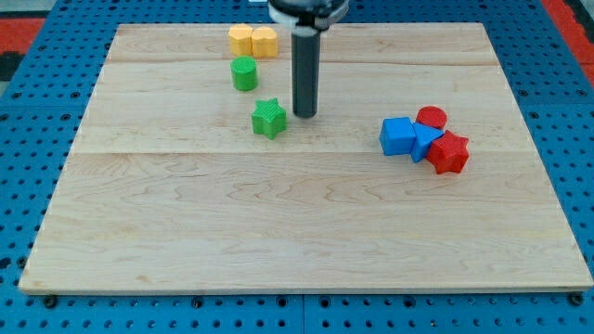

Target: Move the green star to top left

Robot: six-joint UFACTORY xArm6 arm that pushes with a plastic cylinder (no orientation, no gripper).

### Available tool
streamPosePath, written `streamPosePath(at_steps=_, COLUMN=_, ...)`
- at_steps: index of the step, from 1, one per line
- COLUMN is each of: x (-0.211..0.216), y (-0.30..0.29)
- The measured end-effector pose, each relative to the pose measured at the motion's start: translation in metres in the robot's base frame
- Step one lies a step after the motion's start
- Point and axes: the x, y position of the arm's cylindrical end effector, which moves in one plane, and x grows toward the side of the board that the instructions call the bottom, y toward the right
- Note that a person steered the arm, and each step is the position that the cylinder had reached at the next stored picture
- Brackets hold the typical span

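Jaws you will not find on this arm: it ends in a rod, and my tip (pixel 304 115) stands just beside the green star (pixel 268 118), on its right in the view, not touching it. You see the star on the wooden board (pixel 278 241). From the star, a green cylinder (pixel 244 73) lies near above, two yellow blocks (pixel 253 41) further up, and blue blocks (pixel 408 138) with red blocks (pixel 444 147) well apart to the right.

A single camera looks down at a slant from above the near edge of the pale wooden board (pixel 306 232), taking in its whole surface. The blue perforated table (pixel 37 65) frames it on every side.
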Motion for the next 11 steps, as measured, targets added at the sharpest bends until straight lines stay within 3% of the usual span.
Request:
streamPosePath(at_steps=1, x=-0.013, y=-0.118)
streamPosePath(at_steps=2, x=-0.017, y=-0.178)
streamPosePath(at_steps=3, x=0.013, y=-0.187)
streamPosePath(at_steps=4, x=-0.005, y=-0.235)
streamPosePath(at_steps=5, x=-0.054, y=-0.219)
streamPosePath(at_steps=6, x=-0.032, y=-0.205)
streamPosePath(at_steps=7, x=-0.034, y=-0.254)
streamPosePath(at_steps=9, x=-0.1, y=-0.189)
streamPosePath(at_steps=10, x=-0.11, y=-0.164)
streamPosePath(at_steps=11, x=-0.086, y=-0.173)
